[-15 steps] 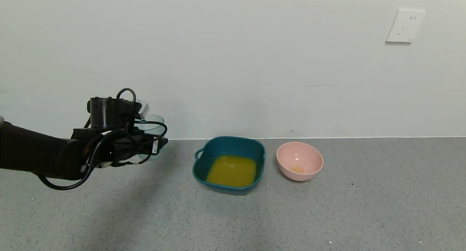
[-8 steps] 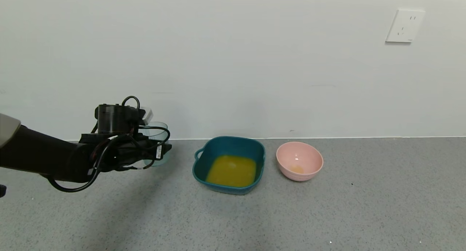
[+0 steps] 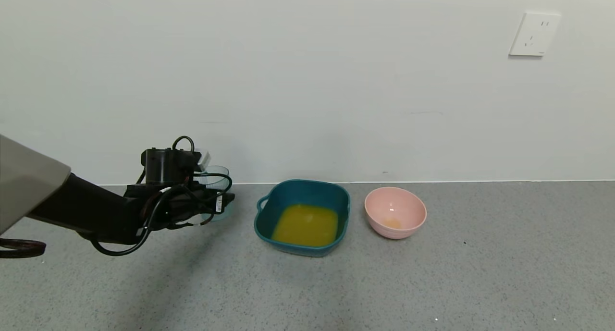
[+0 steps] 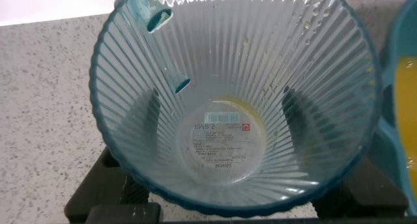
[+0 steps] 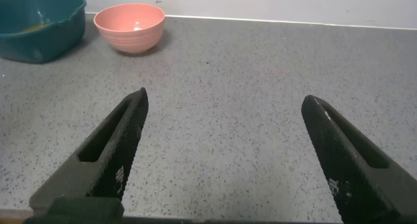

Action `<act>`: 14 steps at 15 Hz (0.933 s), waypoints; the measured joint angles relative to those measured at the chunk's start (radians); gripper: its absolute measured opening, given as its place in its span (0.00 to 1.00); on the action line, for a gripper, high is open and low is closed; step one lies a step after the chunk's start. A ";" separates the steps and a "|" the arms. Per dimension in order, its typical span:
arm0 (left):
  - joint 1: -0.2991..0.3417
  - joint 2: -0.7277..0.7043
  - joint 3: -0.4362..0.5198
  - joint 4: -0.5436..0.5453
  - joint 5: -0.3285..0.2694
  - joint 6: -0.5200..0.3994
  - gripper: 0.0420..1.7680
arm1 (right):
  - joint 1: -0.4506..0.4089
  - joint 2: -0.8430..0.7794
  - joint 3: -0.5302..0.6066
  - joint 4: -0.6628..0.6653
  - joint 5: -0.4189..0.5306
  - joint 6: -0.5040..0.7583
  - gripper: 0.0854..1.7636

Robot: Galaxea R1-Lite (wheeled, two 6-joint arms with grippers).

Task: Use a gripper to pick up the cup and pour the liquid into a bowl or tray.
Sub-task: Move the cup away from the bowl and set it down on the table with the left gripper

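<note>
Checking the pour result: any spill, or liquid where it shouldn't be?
No spill shows on the counter. One oddity: a small orange-yellow puddle lies in the pink bowl, though nearly all the liquid is in the teal tray. The cup, upright in the left tool, holds only a yellow trace.

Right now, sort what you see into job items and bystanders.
Job:
- left gripper, shut on the cup
- liquid, lying in the teal dish

Bystanders:
- pink bowl
- wall socket
- right gripper, open above the counter
</note>
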 joint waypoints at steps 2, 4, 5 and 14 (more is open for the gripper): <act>0.000 0.031 -0.001 -0.001 0.000 0.002 0.72 | 0.000 0.000 0.000 0.000 0.000 0.000 0.97; 0.000 0.053 -0.003 0.001 -0.002 0.002 0.72 | 0.000 0.000 0.000 0.000 0.000 0.000 0.97; 0.000 0.061 -0.004 0.000 -0.002 0.002 0.72 | 0.000 0.000 0.000 0.000 0.000 0.000 0.97; 0.000 0.097 -0.002 -0.005 -0.002 0.002 0.72 | 0.000 0.000 0.000 0.000 0.000 0.000 0.97</act>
